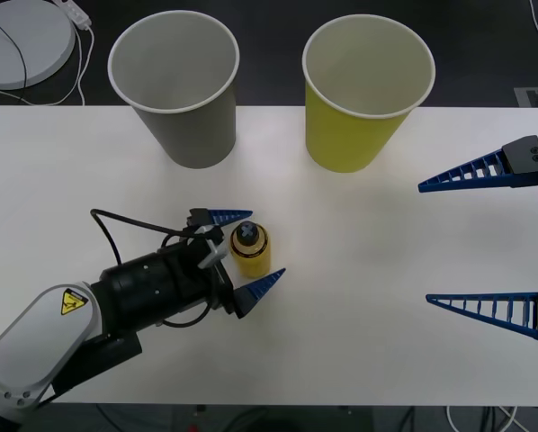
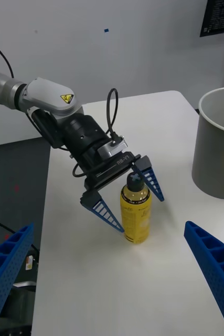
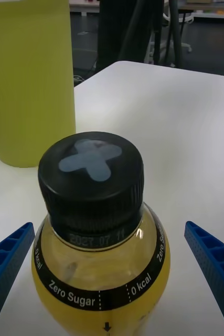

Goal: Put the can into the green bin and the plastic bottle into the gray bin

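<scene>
The plastic bottle (image 1: 250, 249) stands upright on the white table, yellow with a black cap (image 3: 91, 178). My left gripper (image 1: 267, 242) is open with one blue finger on each side of the bottle, apart from it. The gray bin (image 1: 174, 85) stands at the back left and the green bin (image 1: 368, 90) at the back right, both upright and pale inside. My right gripper (image 1: 425, 243) hangs open over the table's right side, well away from the bottle. The can is out of view.
A round white disc (image 1: 22, 36) with a cable lies on the floor beyond the table's back left corner. The table (image 1: 359, 297) has bare surface between the bottle and the right arm. The gray bin (image 2: 219, 147) rises beside the bottle (image 2: 135, 215).
</scene>
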Controlling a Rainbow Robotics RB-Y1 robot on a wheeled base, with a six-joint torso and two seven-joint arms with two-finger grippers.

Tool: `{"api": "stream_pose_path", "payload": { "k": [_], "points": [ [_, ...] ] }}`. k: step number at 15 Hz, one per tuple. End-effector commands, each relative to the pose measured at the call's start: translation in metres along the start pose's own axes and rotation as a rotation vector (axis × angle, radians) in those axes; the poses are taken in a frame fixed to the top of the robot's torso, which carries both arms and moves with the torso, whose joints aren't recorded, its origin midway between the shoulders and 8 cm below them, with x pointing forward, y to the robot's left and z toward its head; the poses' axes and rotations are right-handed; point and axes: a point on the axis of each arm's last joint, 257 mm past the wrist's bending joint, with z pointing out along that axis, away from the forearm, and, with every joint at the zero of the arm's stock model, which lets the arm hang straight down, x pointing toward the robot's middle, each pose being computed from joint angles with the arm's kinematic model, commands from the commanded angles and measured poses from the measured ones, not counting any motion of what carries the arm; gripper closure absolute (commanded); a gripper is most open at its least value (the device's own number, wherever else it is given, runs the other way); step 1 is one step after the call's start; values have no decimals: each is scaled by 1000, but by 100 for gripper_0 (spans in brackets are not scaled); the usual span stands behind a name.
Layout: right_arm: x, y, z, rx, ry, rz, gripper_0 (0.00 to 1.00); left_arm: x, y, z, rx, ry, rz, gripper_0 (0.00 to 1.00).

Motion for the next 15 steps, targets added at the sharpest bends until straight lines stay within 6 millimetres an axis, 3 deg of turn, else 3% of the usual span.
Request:
{"api": "stream_pose_path", "payload": {
  "k": [1, 7, 8, 9, 10, 15],
  "points": [
    [0, 0, 0, 0, 0, 0, 0, -1, 2, 1, -3, -2, -8, 0],
    [0, 0, 0, 0, 0, 0, 0, -1, 1, 2, -1, -1, -11, 0],
    [0, 0, 0, 0, 0, 0, 0, -1, 0, 3, 1, -1, -10, 22],
    [0, 0, 0, 0, 0, 0, 0, -4, -1, 3, 3, -11, -20, 80],
    [0, 0, 0, 0, 0, 0, 0, -5, -3, 3, 6, -16, -27, 97],
    [0, 0, 0, 0, 0, 0, 0, -8, -5, 4, 10, -27, -43, 100]
  ]
}}
